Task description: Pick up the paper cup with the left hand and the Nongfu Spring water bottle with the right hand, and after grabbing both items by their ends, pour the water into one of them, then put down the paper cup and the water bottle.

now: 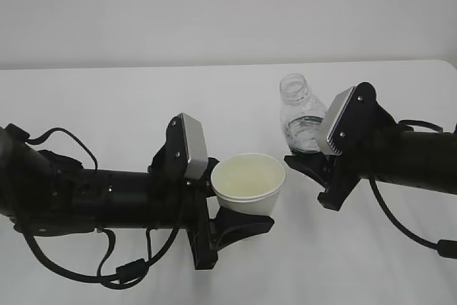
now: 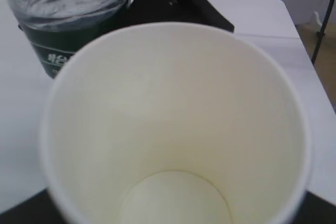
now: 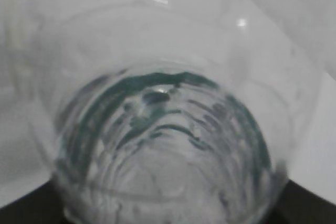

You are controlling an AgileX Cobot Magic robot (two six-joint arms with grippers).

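My left gripper (image 1: 239, 211) is shut on the lower part of the white paper cup (image 1: 248, 176), holding it upright. In the left wrist view the paper cup (image 2: 173, 129) fills the frame, and its cream inside and round bottom show no liquid. To its right, my right gripper (image 1: 308, 161) is shut on the lower body of the water bottle (image 1: 298, 113), which stands nearly upright with its open neck up. The bottle's green label (image 2: 63, 45) shows just past the cup's rim. The right jaws show around the bottle. I cannot tell whether it holds water.
The white table (image 1: 107, 98) spreads under both arms, with its far edge against a pale wall. Black cables (image 1: 107, 269) loop beneath the left arm, and another cable (image 1: 407, 226) hangs from the right arm. The table's right edge (image 2: 307, 51) shows in the left wrist view.
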